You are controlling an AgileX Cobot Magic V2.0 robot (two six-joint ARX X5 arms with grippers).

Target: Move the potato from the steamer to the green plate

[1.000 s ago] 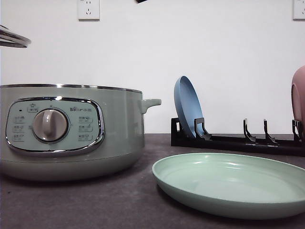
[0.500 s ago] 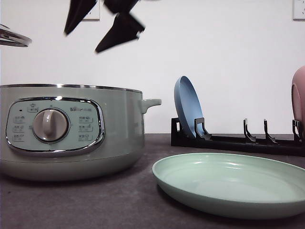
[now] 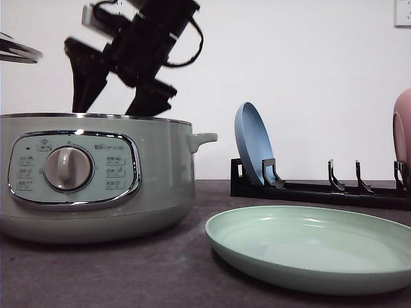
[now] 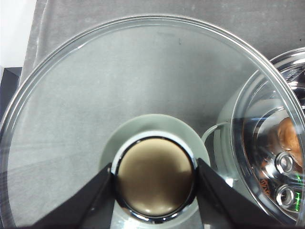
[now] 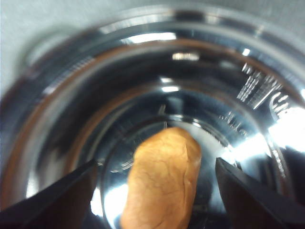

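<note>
From the front, my right end effector (image 3: 115, 102) dips behind the chrome rim of the pale sage-green steamer pot (image 3: 96, 179), whose wall hides the inside; my right wrist camera shows the lumpy orange-brown potato (image 5: 164, 179) on the shiny pot floor, long axis running away from my fingers, between wide-open fingers that touch nothing. My left end effector (image 4: 155, 179) clamps the glass lid's knob (image 4: 155, 176). The pale mint-green plate (image 3: 308, 247) sits on the dark surface (image 3: 128, 269).

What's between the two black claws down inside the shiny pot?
The potato lies between the right gripper's open fingers, as the right wrist view shows. It rests on the steamer's shiny floor, with a gap on each side, so neither finger touches it.
</note>
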